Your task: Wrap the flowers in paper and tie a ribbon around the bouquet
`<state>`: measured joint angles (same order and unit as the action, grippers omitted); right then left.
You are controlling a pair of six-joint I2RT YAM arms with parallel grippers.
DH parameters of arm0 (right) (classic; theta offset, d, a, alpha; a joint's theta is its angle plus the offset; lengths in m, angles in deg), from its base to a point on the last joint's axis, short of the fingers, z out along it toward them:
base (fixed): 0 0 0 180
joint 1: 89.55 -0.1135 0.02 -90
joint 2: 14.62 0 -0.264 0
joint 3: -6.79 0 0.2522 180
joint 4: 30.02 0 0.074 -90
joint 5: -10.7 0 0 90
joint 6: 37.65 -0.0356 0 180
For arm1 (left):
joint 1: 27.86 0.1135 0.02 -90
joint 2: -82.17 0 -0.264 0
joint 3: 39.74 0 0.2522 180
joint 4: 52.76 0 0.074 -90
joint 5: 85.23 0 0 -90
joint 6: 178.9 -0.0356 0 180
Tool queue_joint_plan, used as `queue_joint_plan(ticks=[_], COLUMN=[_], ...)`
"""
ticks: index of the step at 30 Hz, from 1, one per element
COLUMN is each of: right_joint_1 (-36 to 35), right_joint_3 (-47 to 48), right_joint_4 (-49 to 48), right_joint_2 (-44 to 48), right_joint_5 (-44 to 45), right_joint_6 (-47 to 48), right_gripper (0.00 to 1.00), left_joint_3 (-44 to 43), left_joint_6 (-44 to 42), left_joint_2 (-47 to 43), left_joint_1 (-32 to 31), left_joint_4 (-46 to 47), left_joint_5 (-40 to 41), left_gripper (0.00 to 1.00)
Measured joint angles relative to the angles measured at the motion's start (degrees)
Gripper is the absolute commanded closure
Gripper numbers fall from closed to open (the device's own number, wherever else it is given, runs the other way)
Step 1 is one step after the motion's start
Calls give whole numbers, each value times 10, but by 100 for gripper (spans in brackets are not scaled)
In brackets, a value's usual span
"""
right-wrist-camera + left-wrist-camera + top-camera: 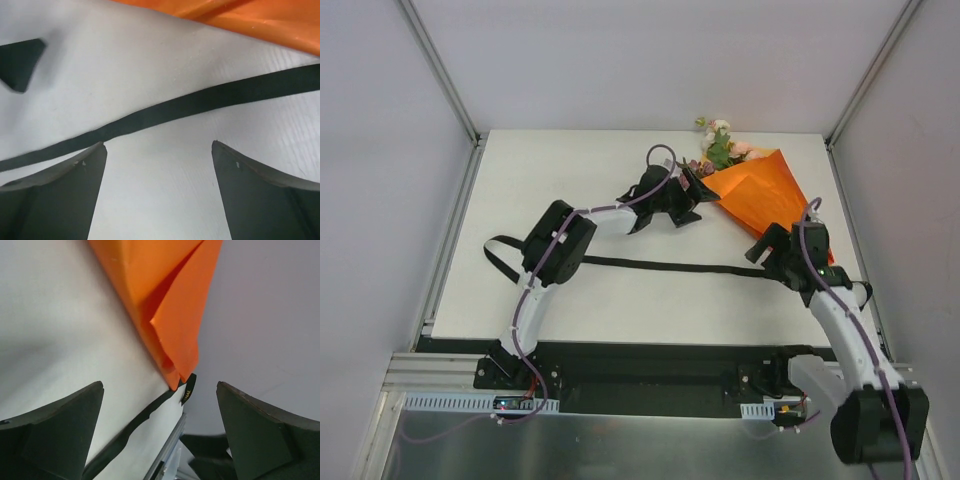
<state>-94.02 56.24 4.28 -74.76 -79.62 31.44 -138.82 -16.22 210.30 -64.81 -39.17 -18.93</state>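
Note:
The bouquet lies at the table's far right, an orange paper [767, 190] cone with the pink flowers [725, 146] and leaves at its far wide end. The black ribbon [660, 266] lies flat across the table and loops at its left end. In the left wrist view the ribbon [127, 430] runs up to the paper [165, 300] cone's narrow tip, and its gold-lettered end pokes out beside it. My left gripper [703, 191] sits at the cone's left edge, open [160, 385] and empty. My right gripper [761, 254] hovers over the ribbon [175, 107] near the cone's tip, open [159, 144], with the paper [260, 15] beyond.
The white table [570, 170] is walled by grey panels with metal posts at the back corners. The bouquet lies close to the right edge. The left arm's elbow [560, 240] stands over the ribbon's left part. Purple cables run along both arms.

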Motion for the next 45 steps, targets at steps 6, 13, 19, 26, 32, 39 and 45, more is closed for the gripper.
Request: queue_joint_plan(ticks=[6,13,19,26,32,39,45], right_joint_1=[1,1,1,1,3,7,9], right_joint_3=[33,102,103,103,118,133,133], right_joint_4=[122,203,241,259,268,276,290], right_joint_2=[248,300,300,299,296,298,306], right_joint_5=[13,35,35,42,45,49,61], right_joint_6=[22,40,47,53,55,62,69], right_gripper=[3,3,3,3,3,2,2], left_joint_3=[-101,-179,-227,-324,-391,-449,-450], left_joint_6=[-2,22,87,124,152,169,168], left_joint_2=[63,123,165,229,281,355,378], left_joint_1=[-51,-101,-121,-127,-134,-141,-140], left_joint_4=[-5,-51,-61,-67,-57,18,79], left_joint_5=[73,177,237,292,337,380,389], left_gripper=[1,1,7,9,15,65,92])
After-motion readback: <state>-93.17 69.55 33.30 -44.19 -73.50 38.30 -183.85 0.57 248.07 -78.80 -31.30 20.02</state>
